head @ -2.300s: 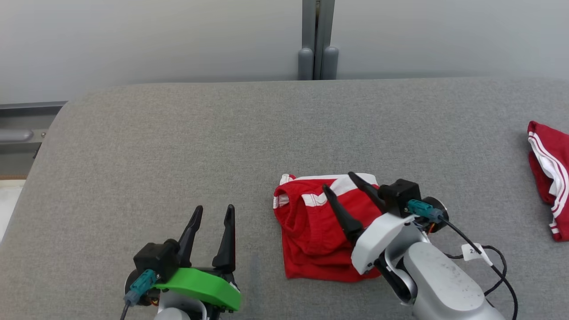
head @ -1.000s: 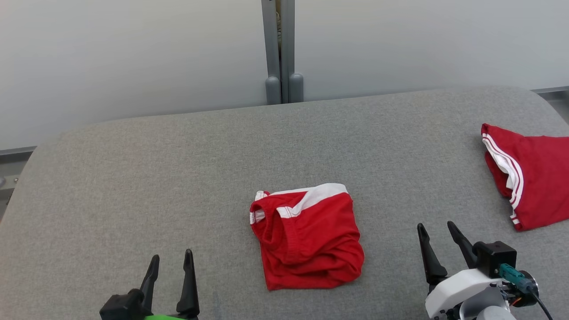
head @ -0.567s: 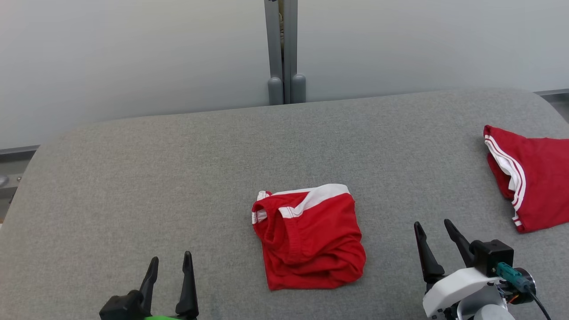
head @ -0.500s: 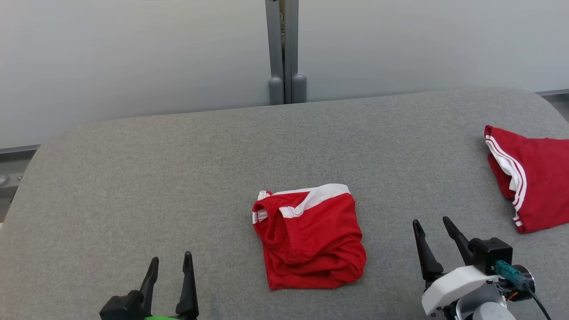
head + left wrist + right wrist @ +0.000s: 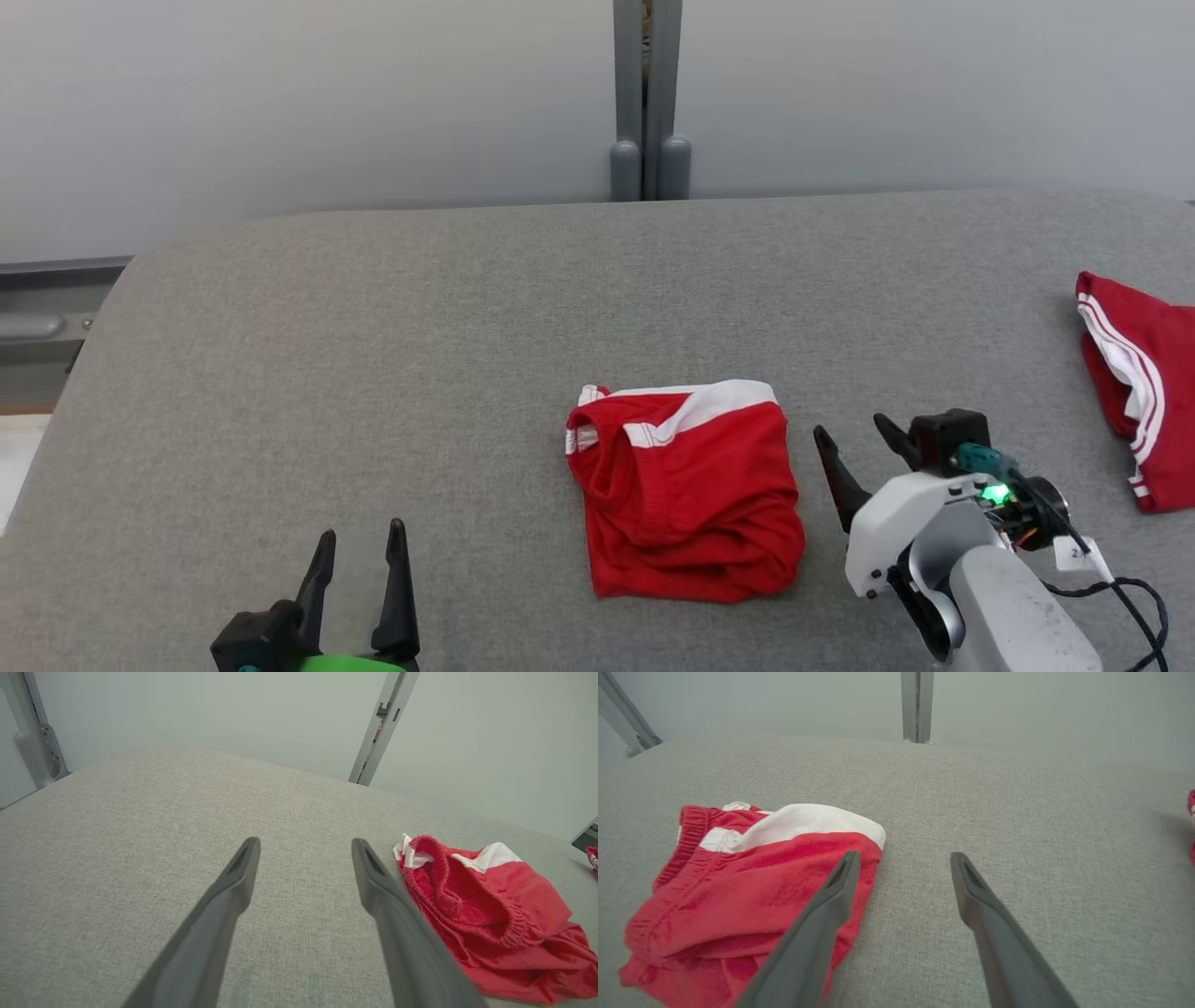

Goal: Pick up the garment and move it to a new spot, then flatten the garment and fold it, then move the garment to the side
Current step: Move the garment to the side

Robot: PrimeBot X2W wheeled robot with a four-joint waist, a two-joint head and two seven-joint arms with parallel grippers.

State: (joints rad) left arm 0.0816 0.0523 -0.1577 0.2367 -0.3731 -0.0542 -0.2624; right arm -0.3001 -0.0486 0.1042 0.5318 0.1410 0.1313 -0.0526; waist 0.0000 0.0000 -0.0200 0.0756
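A folded red garment with a white band lies on the grey table, near the middle of the front half. It shows too in the left wrist view as the garment at the right, and in the right wrist view as the garment at the left. My right gripper stands open just right of it, its left finger over the garment's right edge in its wrist view, nothing between the fingers. My left gripper is open at the lower left, well apart from the cloth.
A second red garment with white stripes lies at the table's far right edge. A grey post rises behind the table's back edge against a pale wall. The table's rounded left corner is near a metal rail.
The head camera has shifted, so the whole scene slid right. My right gripper has let go of the garment, drawn back, then come up close beside the garment's right edge.
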